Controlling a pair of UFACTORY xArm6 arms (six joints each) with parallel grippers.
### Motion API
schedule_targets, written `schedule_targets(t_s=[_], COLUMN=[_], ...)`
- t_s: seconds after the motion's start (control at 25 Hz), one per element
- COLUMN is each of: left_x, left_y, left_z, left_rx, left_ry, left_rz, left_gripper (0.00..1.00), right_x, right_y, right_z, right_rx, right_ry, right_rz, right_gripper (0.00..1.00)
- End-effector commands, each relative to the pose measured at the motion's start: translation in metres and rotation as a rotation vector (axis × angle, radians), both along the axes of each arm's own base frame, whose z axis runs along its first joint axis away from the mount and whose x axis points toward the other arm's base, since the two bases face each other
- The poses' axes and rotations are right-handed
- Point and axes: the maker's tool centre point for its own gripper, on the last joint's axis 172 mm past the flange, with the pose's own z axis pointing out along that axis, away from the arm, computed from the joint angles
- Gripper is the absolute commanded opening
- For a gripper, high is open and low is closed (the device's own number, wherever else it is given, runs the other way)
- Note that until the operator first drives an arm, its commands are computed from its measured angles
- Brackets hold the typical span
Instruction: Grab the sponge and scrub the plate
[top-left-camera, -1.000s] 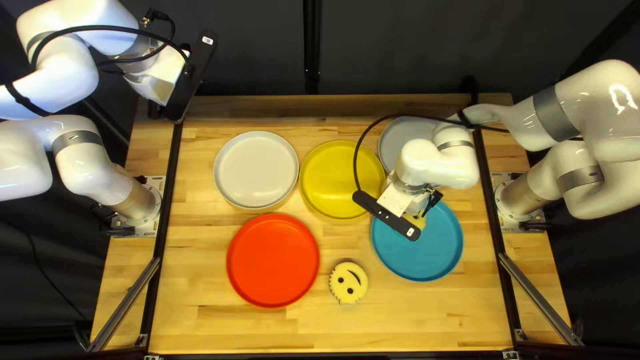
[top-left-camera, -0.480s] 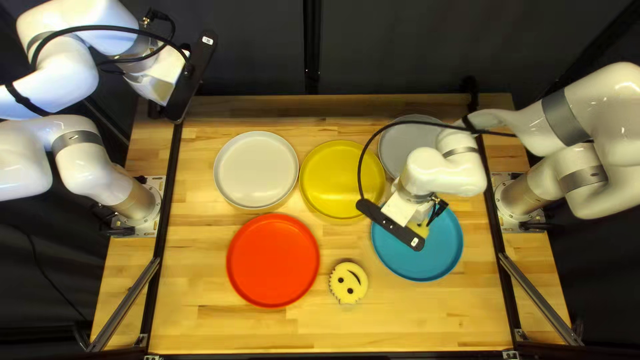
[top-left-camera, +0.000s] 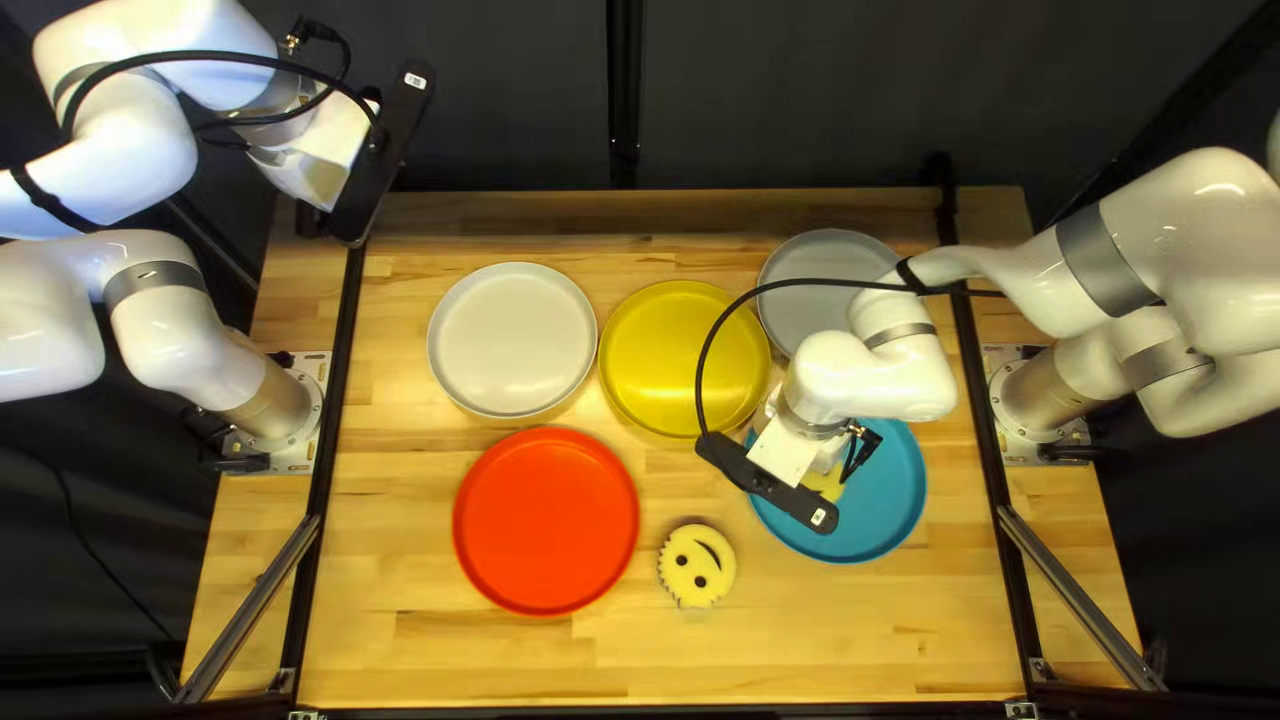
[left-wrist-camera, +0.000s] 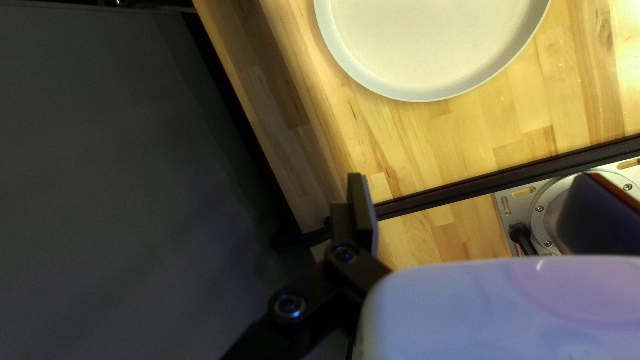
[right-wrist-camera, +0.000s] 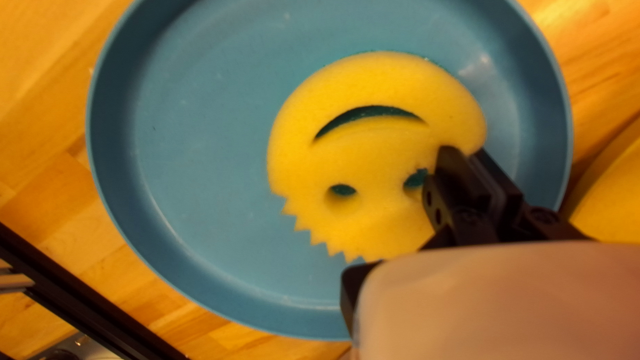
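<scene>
Wood-plank table (top-left-camera: pixel 850 630) beneath the blue plate (top-left-camera: pixel 880 520), dark curtain (top-left-camera: pixel 850 90) behind

back row, left to right: far left plate (top-left-camera: pixel 512 340), far middle plate (top-left-camera: pixel 655 360), far right plate (top-left-camera: pixel 810 260). before them: near left plate (top-left-camera: pixel 545 520), near right plate (top-left-camera: pixel 885 510). your sponge (right-wrist-camera: pixel 370 150) lies in the latter; a second sponge (top-left-camera: pixel 697 566) sits on the table (top-left-camera: pixel 600 650) between them.

Table front (top-left-camera: pixel 640 650) free, loose sponge (top-left-camera: pixel 697 566) beside blue plate (top-left-camera: pixel 885 515)
</scene>
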Motion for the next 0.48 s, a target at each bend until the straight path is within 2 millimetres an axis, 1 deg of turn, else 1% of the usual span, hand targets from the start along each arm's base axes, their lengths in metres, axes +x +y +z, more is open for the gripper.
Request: schedule_targets(t_s=[0.04, 0.08, 0.2, 0.4, 0.48], left_x=[0.0, 0.0, 0.0, 0.0, 0.0], left_y=[0.0, 0.0, 0.0, 0.0, 0.0], left_z=[0.0, 0.0, 0.0, 0.0, 0.0], left_rx=[0.0, 0.0, 0.0, 0.0, 0.0], left_ry=[0.0, 0.0, 0.0, 0.0, 0.0], left_rz=[0.0, 0.0, 0.0, 0.0, 0.0], left_gripper=[1.0, 1.0, 1.0, 1.0, 1.0], right_x=[-0.014, -0.016, -0.019, -0.012, -0.006], right_y=[-0.024, -0.028, -0.03, -0.006, 0.009], right_z=[0.001, 0.001, 0.0, -0.004, -0.003], right_rx=[-0.013, -0.015, -0.019, -0.017, -0.005], right_ry=[0.006, 0.008, 0.009, 0.002, 0.002], right_rz=[0.001, -0.001, -0.004, -0.004, -0.008], right_gripper=[0.0, 0.0, 0.0, 0.0, 0.0])
